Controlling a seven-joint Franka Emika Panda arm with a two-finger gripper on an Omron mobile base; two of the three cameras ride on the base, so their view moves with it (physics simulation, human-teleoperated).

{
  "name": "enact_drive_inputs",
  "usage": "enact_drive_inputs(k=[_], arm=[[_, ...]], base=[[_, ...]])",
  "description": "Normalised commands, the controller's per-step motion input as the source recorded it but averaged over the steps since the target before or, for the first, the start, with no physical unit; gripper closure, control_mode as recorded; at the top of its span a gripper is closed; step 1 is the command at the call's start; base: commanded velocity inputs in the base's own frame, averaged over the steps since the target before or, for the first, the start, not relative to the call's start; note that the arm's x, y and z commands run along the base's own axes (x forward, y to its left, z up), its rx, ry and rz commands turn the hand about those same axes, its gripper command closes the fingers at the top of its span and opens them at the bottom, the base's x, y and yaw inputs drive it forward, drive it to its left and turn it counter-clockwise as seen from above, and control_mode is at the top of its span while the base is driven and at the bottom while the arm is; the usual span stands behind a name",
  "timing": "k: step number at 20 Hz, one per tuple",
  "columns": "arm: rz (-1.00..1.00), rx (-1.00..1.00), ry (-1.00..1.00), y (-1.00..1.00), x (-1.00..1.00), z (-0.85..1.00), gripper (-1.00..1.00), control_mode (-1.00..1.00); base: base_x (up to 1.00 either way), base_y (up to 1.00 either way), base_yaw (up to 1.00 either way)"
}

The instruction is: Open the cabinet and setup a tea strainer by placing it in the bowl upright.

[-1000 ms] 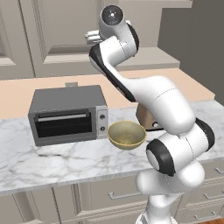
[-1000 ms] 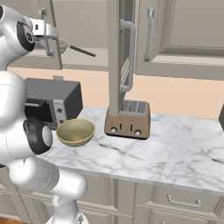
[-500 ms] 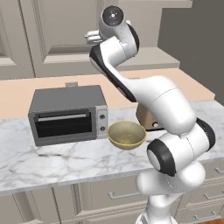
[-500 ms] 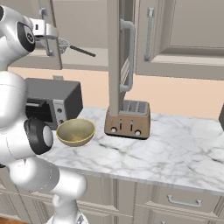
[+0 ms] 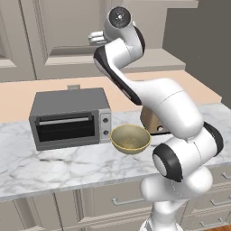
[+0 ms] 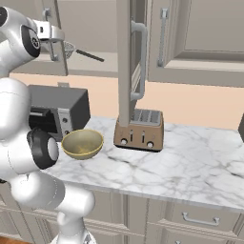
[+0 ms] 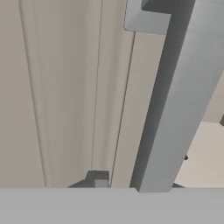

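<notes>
Overhead, tool (image 6: 53, 42) hooked behind left cabinet (image 6: 190, 38) door handle (image 7: 175, 109); toaster oven (image 5: 70, 118), toaster (image 6: 139, 129) beside bowl (image 6: 82, 143).

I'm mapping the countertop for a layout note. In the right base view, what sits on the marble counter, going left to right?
Dark grey toaster oven → yellowish-olive round bowl → brown slotted toaster.

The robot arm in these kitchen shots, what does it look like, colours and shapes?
The arm is glossy white with rounded, bulbous links and dark grey to black rings and round caps at the joints. It ends in a pale grey gripper with small dark finger tips. No cables show.
</notes>
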Motion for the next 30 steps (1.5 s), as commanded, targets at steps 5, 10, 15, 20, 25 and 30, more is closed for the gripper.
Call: enact_drive_inputs(k=[5,10,15,20,25,30], arm=[[0.0,0.0,0.0,0.0,0.09,0.0,1.0,-1.0],[-0.11,0.0,0.0,0.13,-0.31,0.0,1.0,-1.0],[-0.23,0.0,0.0,0.46,-0.66,0.0,1.0,-1.0],[-0.2,0.0,0.0,0.54,-0.87,0.0,1.0,-1.0],[-0.17,0.0,-0.01,0.7,-0.95,0.0,1.0,-1.0],[-0.11,0.0,0.0,0.7,-0.97,0.0,1.0,-1.0]], base=[[0.0,0.0,0.0],[0.0,0.0,0.0],[0.0,0.0,0.0],[0.0,0.0,0.0],[0.0,0.0,0.0],[0.0,0.0,0.0]])
